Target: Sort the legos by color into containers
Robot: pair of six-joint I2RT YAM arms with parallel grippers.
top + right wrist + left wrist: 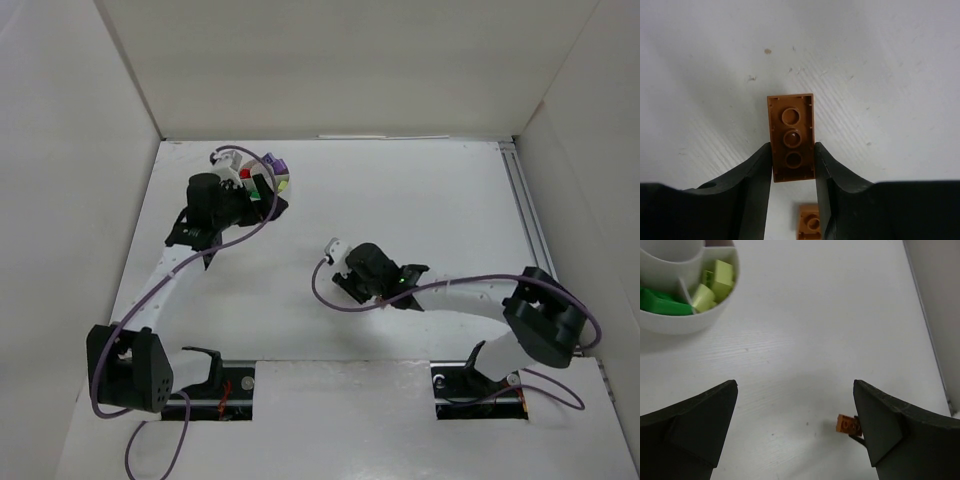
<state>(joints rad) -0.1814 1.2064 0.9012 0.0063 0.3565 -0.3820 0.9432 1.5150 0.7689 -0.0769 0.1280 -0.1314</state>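
Fingers first, black and close to the lens: my right tool is pinched on a brown brick, one pad against each long side, hollow face toward me. The grip sits on the near half only, and the far half pokes out past the tips. A second brown brick lies on the counter nearer my wrist, between the fingers and partly hidden.

Now the lift. Straight up is what I want, with no drag and no easing of the squeeze, because a hold this far off-centre could let the brick swing. I'd judge it firm enough if I rise slowly.

At the far left is the dish, well apart from this brick, with green bricks in one wedge and pale yellow-green ones in the next. Which wedge takes brown I cannot tell. My left tool hangs beside the dish, jaws wide, holding nothing, so I should pass the brick to it, for it to take to the dish.
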